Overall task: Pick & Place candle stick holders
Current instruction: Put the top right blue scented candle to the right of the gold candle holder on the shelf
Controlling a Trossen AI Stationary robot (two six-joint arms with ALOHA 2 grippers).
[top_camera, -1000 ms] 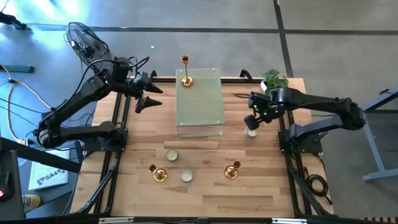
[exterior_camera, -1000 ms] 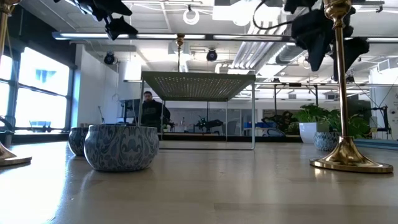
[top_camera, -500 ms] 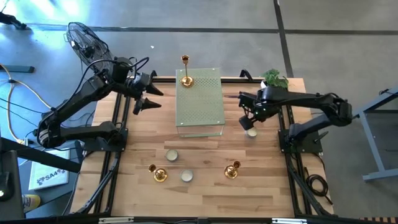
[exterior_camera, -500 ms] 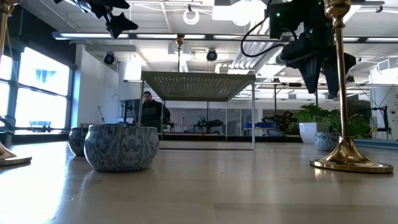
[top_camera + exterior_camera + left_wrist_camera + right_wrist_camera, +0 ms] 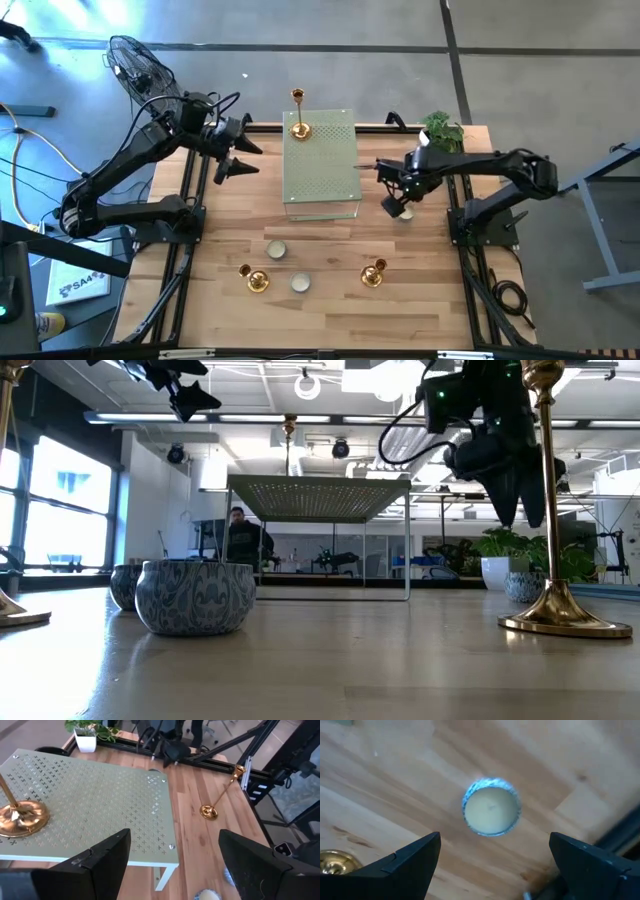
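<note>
One gold holder (image 5: 299,128) stands on the pale green perforated slab (image 5: 322,165) at its far left corner. Two more gold holders (image 5: 256,280) (image 5: 373,273) stand on the table near its front. Three cream cups rest on the wood: two near the front (image 5: 275,250) (image 5: 300,283) and one right of the slab (image 5: 405,213). My right gripper (image 5: 393,198) hovers open above that cup (image 5: 491,811), fingers pointing down, touching nothing. My left gripper (image 5: 236,155) is open and empty, in the air left of the slab.
A small potted plant (image 5: 438,127) stands at the table's far right. Black frame rails run along the table's left and right sides (image 5: 190,230). The slab stands on thin legs above the wood (image 5: 318,495). A person (image 5: 242,540) shows far behind the table.
My right gripper has turned a little and come lower over the cream cup right of the slab. My left arm has kept still.
</note>
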